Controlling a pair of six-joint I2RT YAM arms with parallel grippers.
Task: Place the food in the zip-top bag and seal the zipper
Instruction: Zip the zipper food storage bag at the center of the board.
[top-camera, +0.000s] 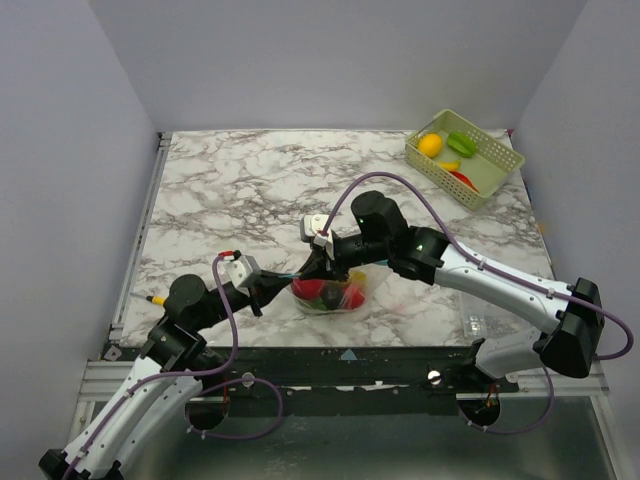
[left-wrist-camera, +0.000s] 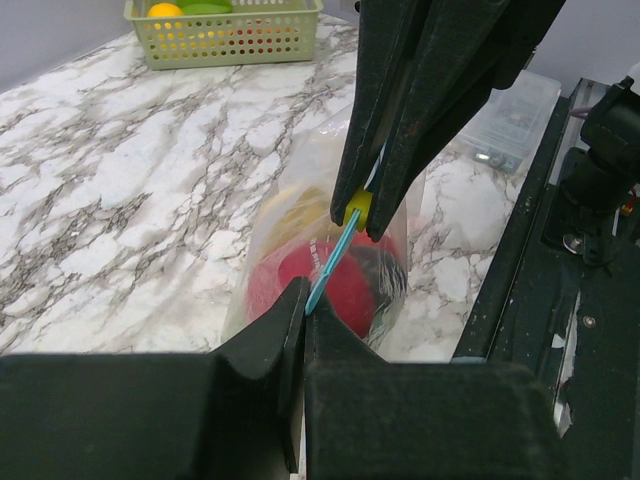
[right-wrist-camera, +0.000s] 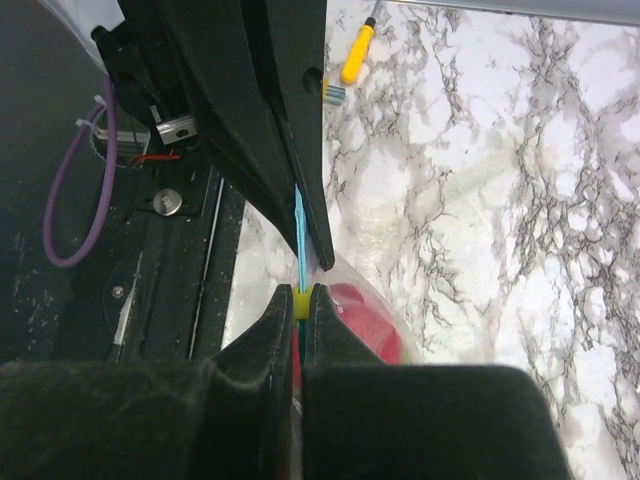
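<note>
The clear zip-top bag (top-camera: 330, 295) stands near the table's front edge, between my two grippers, with red food (left-wrist-camera: 345, 285) and other pieces inside. My left gripper (left-wrist-camera: 305, 308) is shut on the near end of the teal zipper (left-wrist-camera: 328, 268). My right gripper (right-wrist-camera: 303, 300) is shut on the yellow slider (right-wrist-camera: 303, 302) on that zipper (right-wrist-camera: 299, 235), close to the left gripper's fingers (right-wrist-camera: 285, 150). In the top view the left gripper (top-camera: 287, 284) is at the bag's left and the right gripper (top-camera: 335, 268) is over its top. Red food (right-wrist-camera: 365, 315) shows through the plastic.
A pale green basket (top-camera: 490, 165) at the back right holds an orange ball (top-camera: 430, 145), a green piece (top-camera: 462, 142) and a red piece (top-camera: 463, 179). A stiff clear plastic box (top-camera: 475, 322) lies at the front right. A small yellow-handled tool (top-camera: 152, 298) lies at the left edge.
</note>
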